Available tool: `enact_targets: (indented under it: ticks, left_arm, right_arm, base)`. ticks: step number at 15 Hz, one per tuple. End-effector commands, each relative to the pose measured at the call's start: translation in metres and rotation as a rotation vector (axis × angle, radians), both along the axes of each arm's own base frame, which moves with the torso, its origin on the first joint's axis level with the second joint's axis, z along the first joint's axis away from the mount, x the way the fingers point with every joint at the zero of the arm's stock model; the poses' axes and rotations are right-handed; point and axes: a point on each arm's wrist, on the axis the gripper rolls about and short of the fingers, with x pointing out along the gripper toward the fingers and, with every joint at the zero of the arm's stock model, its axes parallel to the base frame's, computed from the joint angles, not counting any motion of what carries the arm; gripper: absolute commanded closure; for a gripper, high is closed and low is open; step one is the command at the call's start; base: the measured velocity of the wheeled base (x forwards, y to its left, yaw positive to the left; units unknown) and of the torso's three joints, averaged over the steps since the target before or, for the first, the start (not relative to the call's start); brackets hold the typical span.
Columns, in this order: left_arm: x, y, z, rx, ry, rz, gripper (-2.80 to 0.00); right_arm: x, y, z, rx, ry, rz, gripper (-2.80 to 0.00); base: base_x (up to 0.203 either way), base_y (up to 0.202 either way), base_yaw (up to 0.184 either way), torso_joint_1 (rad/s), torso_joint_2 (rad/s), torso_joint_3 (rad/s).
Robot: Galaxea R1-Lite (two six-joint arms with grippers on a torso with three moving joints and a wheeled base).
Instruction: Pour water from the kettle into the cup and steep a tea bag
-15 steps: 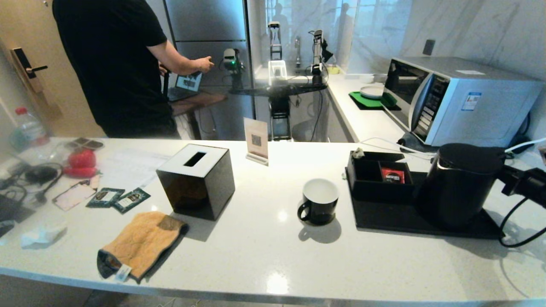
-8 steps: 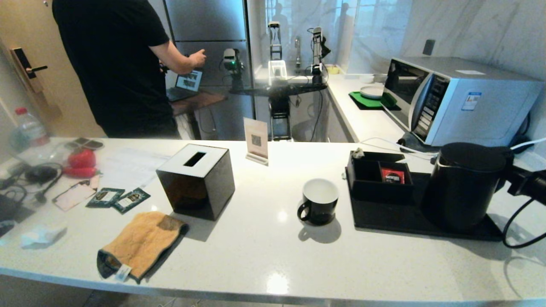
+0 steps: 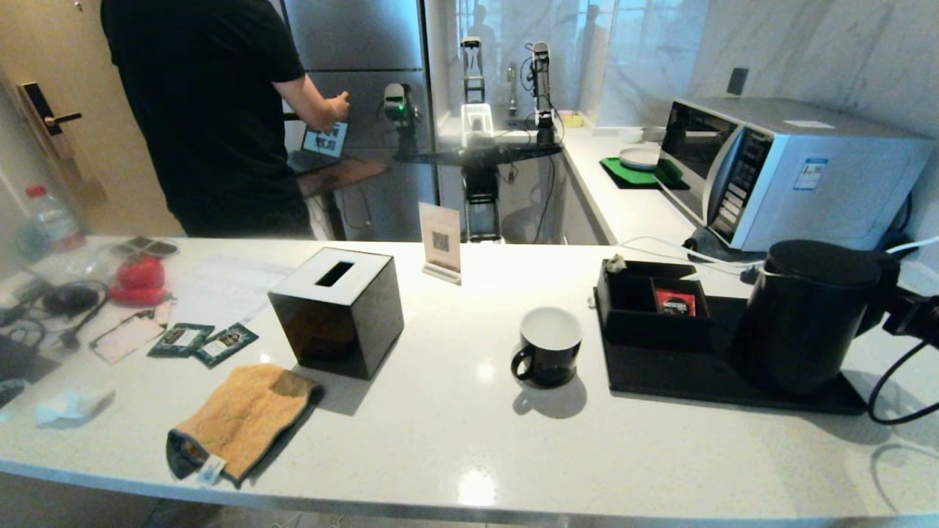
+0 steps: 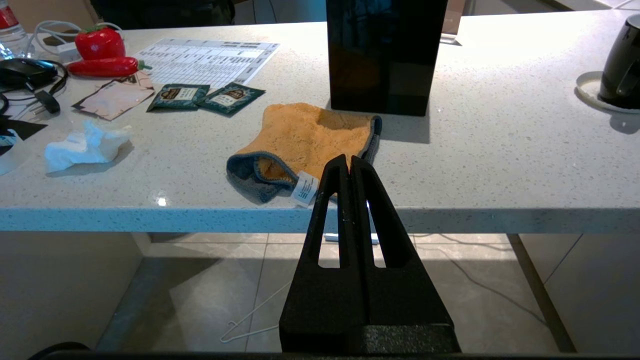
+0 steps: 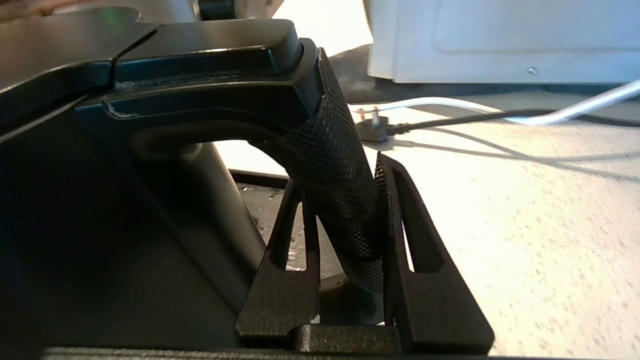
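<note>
A: Gripping what? Right gripper (image 5: 345,210) clamps the kettle (image 3: 807,315) handle, on the black tray (image 3: 660,378); compartment box (image 3: 649,301) stands between kettle and cup (image 3: 550,345).

B: Left gripper (image 4: 350,165), fingers together, sits higher than the counter top; bare counter fronts the cup.

matte black tool (image 4: 350,165), slotted tapered fingers (image 5: 420,240)

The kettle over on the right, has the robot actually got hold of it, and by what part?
Yes. The right gripper is shut on the kettle, its fingers clamping the textured loop handle. The left gripper holds nothing, parked higher than the counter top.
</note>
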Motion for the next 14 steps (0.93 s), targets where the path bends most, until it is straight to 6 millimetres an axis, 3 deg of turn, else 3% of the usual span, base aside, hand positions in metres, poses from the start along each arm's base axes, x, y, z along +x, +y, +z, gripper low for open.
enact_targets:
  ticks: [1, 10, 14]
  left_arm:
    - [0.0, 0.0, 0.0, 0.001, 0.001, 0.0, 0.0]
    - [0.0, 0.0, 0.0, 0.001, 0.0, 0.0, 0.0]
    - [0.0, 0.0, 0.0, 0.001, 0.001, 0.0, 0.0]
  right_arm:
    - [-0.003, 0.003, 0.005, 0.002, -0.01, -0.013, 0.0]
    - [-0.021, 0.018, 0.029, 0.021, -0.036, -0.043, 0.0]
    - [-0.029, 0.033, 0.04, 0.015, -0.05, -0.048, 0.0]
  base:
    - [0.0, 0.0, 0.0, 0.0, 0.0, 0.0]
    - [0.0, 0.0, 0.0, 0.0, 0.0, 0.0]
    - [0.0, 0.0, 0.0, 0.0, 0.0, 0.0]
